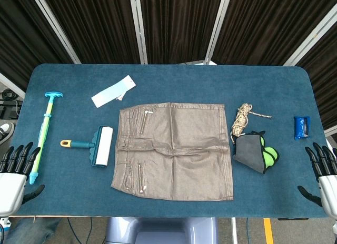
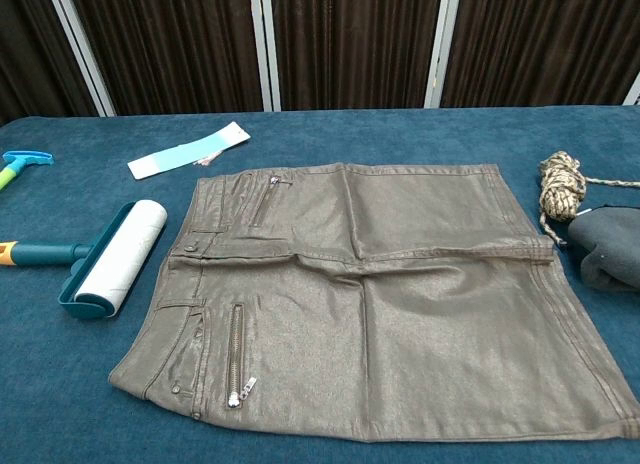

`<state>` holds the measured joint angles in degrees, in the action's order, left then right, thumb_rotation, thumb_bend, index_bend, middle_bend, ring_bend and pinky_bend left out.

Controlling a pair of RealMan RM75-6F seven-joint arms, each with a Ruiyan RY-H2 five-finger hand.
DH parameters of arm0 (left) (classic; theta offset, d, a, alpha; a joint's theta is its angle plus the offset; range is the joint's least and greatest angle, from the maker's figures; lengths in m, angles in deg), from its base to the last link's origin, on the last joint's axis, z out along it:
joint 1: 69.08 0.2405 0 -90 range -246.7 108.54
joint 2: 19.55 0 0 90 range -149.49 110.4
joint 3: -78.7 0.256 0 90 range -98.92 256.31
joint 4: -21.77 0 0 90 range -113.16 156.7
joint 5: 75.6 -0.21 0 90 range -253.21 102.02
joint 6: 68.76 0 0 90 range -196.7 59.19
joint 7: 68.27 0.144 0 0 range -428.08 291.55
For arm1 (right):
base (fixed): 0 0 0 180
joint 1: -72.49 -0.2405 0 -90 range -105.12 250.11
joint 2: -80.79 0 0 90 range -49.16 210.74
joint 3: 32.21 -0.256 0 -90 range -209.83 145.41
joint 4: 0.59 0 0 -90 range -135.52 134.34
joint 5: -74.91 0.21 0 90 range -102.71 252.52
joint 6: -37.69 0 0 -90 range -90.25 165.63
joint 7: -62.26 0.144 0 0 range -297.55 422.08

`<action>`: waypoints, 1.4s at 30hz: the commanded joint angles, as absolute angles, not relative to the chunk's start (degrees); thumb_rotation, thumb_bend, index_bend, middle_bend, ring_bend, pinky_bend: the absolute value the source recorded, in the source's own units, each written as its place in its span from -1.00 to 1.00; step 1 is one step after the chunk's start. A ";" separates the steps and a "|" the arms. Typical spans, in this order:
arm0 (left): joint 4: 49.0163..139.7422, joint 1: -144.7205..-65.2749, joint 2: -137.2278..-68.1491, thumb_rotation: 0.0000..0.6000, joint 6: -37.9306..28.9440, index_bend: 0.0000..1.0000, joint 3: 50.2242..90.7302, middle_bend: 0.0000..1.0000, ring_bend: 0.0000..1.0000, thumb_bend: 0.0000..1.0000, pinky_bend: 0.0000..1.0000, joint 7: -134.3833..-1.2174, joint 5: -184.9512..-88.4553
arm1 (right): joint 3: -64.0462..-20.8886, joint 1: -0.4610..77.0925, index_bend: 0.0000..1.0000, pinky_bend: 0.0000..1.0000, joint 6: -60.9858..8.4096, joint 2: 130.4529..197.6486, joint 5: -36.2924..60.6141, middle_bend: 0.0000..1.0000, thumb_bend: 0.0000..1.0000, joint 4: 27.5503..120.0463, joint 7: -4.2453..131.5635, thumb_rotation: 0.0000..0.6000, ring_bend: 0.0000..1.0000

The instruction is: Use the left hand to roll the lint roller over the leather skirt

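The roller (image 1: 95,145) lies on the blue cloth table (image 1: 174,78), just left of the skirt (image 1: 174,151) and apart from it. Its white cylinder sits in a teal cradle, with a slim teal handle ending in a yellow tip that points left. In the chest view the roller (image 2: 110,256) shows a smooth, matte white drum and a moulded plastic frame.

The skirt (image 2: 375,299) is spread flat at the table's middle, waistband to the left. It is a grey-brown leather with a faint sheen, creased across the middle, with metal zips on the pockets and small studs at the waist.

The left hand (image 1: 15,173) hovers over the near left corner of the table, dark fingers straight and spread, holding nothing. The right hand (image 1: 324,173) hovers over the near right corner in the same way, fingers apart and empty.

Beside the left hand lies a long thin pump (image 1: 43,136), teal and pale green, with a T-shaped handle. A pale blue and white card (image 1: 113,91) lies behind the skirt. To the right are a coiled rope (image 1: 242,120), a folded grey and lime cloth (image 1: 255,152), and a small blue packet (image 1: 301,126).
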<state>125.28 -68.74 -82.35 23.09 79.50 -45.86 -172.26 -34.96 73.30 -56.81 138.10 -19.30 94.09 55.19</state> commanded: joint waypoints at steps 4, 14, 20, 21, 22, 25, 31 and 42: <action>125.40 -68.95 -82.23 1.00 22.41 -1.00 79.52 -1.00 -1.00 -1.00 -1.00 -46.14 -171.85 | -34.92 73.28 -1.00 -1.00 -56.68 138.09 -19.22 -1.00 -1.00 94.08 55.26 1.00 -1.00; 118.50 -77.23 -86.95 1.00 10.03 -1.00 73.91 -1.00 -1.00 -0.90 -1.00 -50.68 -162.97 | -35.14 72.77 -1.00 -1.00 -55.27 137.53 -18.09 -1.00 -1.00 94.69 55.80 1.00 -1.00; 105.91 -86.85 -95.33 1.00 -5.04 -0.76 70.64 -0.77 -0.98 -0.39 -0.90 -52.62 -155.88 | -35.65 72.16 -1.00 -1.00 -53.59 137.69 -16.16 -1.00 -1.00 95.06 54.73 1.00 -1.00; 103.80 -87.92 -96.88 1.00 -6.24 -0.71 70.45 -0.73 -0.96 -0.29 -0.88 -52.72 -155.60 | -35.70 72.13 -1.00 -1.00 -53.46 137.74 -15.94 -1.00 -1.00 95.13 54.55 1.00 -1.00; 101.81 -88.75 -98.34 1.00 -6.96 -0.67 70.31 -0.70 -0.93 -0.21 -0.86 -52.89 -155.50 | -35.75 72.11 -1.00 -1.00 -53.38 137.78 -15.75 -1.00 -1.00 95.20 54.34 1.00 -1.00; 96.95 -90.43 -102.07 1.00 -8.25 -0.64 70.21 -0.68 -0.90 -0.06 -0.84 -54.02 -155.32 | -35.76 72.11 -1.00 -1.00 -52.97 137.95 -15.11 -1.00 -1.00 95.10 53.89 1.00 -1.00; 89.44 -92.17 -107.54 1.00 -9.91 -0.62 70.59 -0.64 -0.84 -0.03 -0.78 -55.29 -154.11 | -35.79 72.41 -1.00 -1.00 -52.60 137.85 -13.76 -1.00 -1.00 94.47 54.80 1.00 -1.00; 81.90 -93.33 -113.00 1.00 -10.43 -0.59 71.15 -0.64 -0.82 -0.03 -0.76 -58.28 -153.06 | -35.91 72.58 -1.00 -1.00 -52.75 137.16 -13.42 -1.00 -1.00 93.88 57.26 1.00 -1.00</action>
